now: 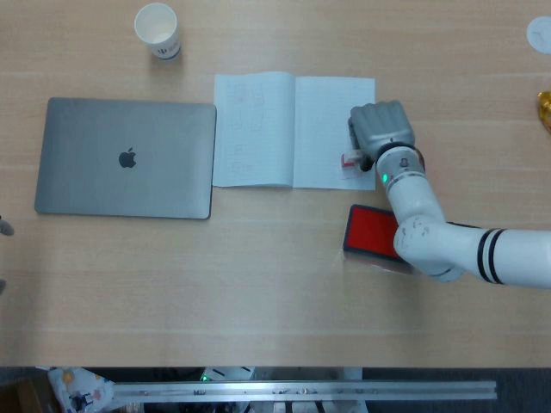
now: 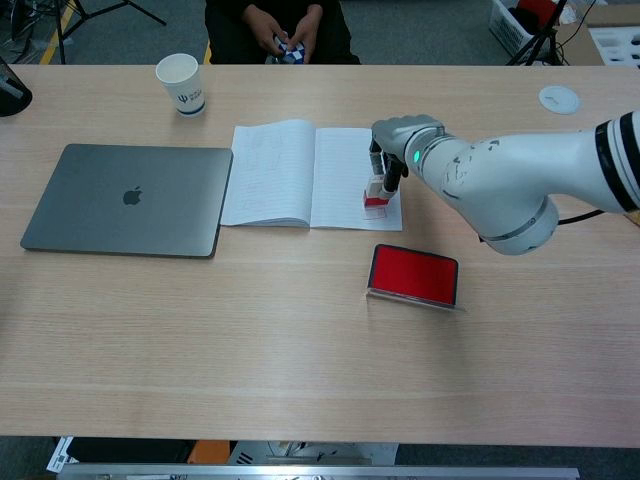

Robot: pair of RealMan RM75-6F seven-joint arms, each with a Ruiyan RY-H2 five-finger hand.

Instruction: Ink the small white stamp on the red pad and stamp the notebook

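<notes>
The right hand (image 2: 398, 140) has its fingers (image 2: 384, 163) curled tightly around the small white stamp (image 2: 375, 196), holding it upright with its red base pressed on the right page of the open notebook (image 2: 300, 175). The red ink pad (image 2: 413, 274) lies open on the table (image 2: 300, 350), just nearer than the notebook's right corner. The left hand's fingertips appear at the left edge of the head view.

A closed laptop (image 1: 126, 158) lies near a paper cup (image 1: 157, 30).

A robotics lab or office: a long wooden bench (image 2: 300, 360) carries a closed laptop (image 2: 125, 200), a paper cup (image 2: 182, 84) behind it, and tripod legs (image 2: 95, 12) on grey floor beyond.
</notes>
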